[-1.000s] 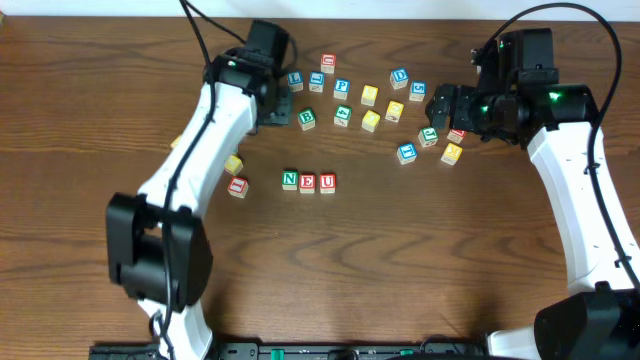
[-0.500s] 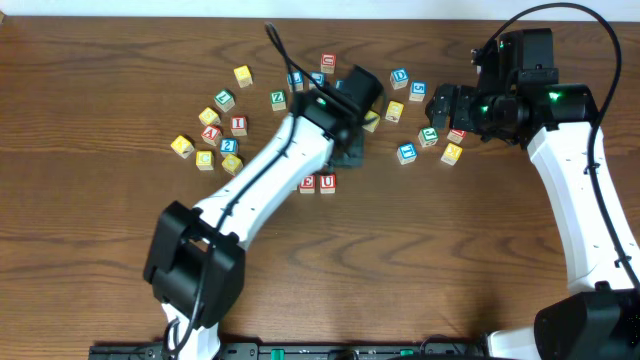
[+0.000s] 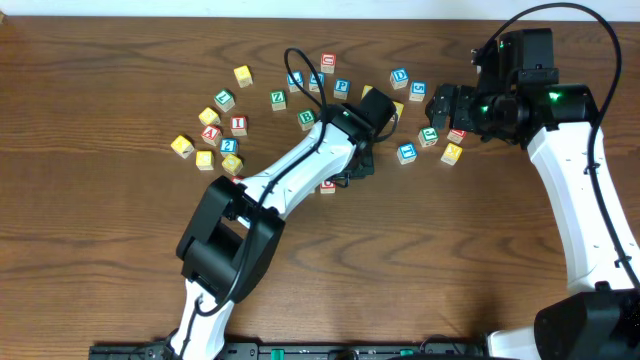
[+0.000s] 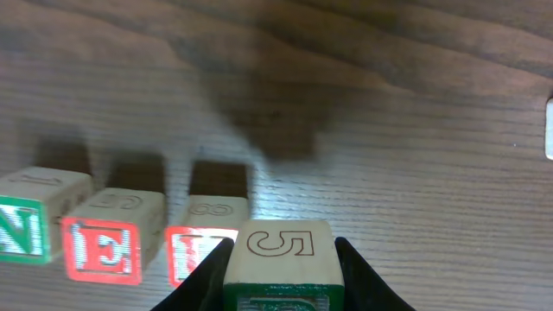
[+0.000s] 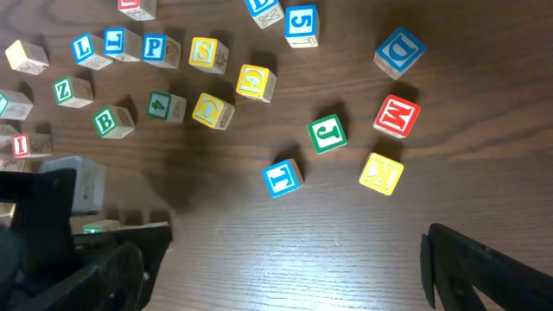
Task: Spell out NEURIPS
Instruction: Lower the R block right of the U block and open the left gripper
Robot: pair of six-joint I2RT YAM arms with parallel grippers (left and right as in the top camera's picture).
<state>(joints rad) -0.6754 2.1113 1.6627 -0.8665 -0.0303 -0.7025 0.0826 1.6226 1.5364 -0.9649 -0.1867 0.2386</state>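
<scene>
In the left wrist view my left gripper (image 4: 281, 281) is shut on a wooden cube (image 4: 278, 246) with a green-framed face and a 5 outlined on top; its letter is cut off. The cube is just right of the row: green N (image 4: 24, 226), red E (image 4: 108, 249), red-framed U (image 4: 200, 250). From overhead the left gripper (image 3: 353, 165) covers most of the row; only the U (image 3: 327, 186) peeks out. Blue P (image 5: 154, 47), yellow S (image 5: 206, 52) and red I (image 3: 238, 125) lie loose. My right gripper (image 5: 281, 259) is open over loose cubes, also seen overhead (image 3: 441, 104).
Loose cubes lie under the right wrist: blue D (image 5: 399, 50), red M (image 5: 397, 115), yellow K (image 5: 380, 173), green J (image 5: 328, 134), blue T (image 5: 282, 177). Green B (image 3: 307, 118) and Z (image 3: 278, 99) sit at the back. A cluster of several cubes (image 3: 215, 135) lies at the left.
My left arm has swung from the back left across to the right and down to the row's right end, with the cube in its jaws. The right arm has not moved.
</scene>
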